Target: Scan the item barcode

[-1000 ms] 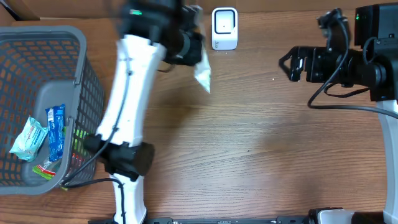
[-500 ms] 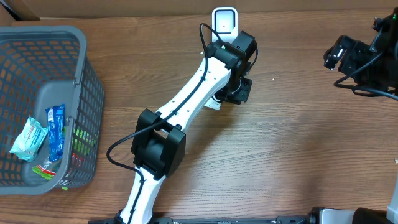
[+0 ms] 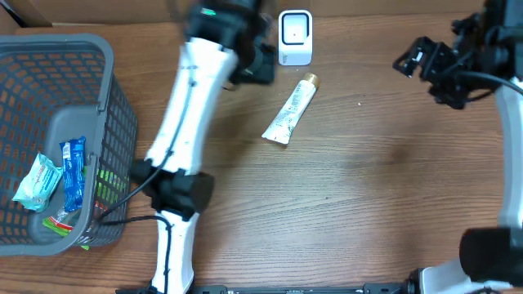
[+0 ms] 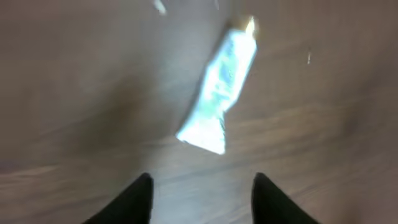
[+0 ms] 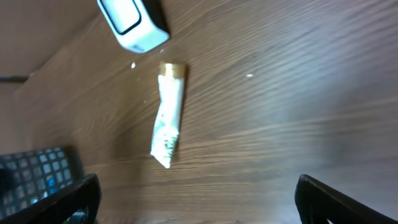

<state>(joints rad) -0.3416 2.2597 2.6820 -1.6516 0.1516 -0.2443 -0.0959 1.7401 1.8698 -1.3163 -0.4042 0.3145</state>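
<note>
Well, I am holding my left pincer [image 4: 202, 180] spread with nothing between its fingers. The tube [image 4: 217, 93] is lying flat on the bench [image 4: 74, 93] just ahead of the fingertips and clear of them, its crimped tail pointing back at me and its gold cap [image 4: 250, 25] pointing away. Beyond the cap the scanner [image 3: 295, 37] is standing close by. My right pincer [image 5: 196, 186] is hanging wide apart too, empty, well off on the far side of the tube. I am judging this tube as light and soft: the body is looking partly flattened, so it is likely buckling under a hard pinch, and its glossy skin is probably slippery. I am thinking the best hold is across the narrow width at mid-body, nearer the firmer cap end than the thin tail, closing gently so the print is lying flat and readable for the scanner
</note>
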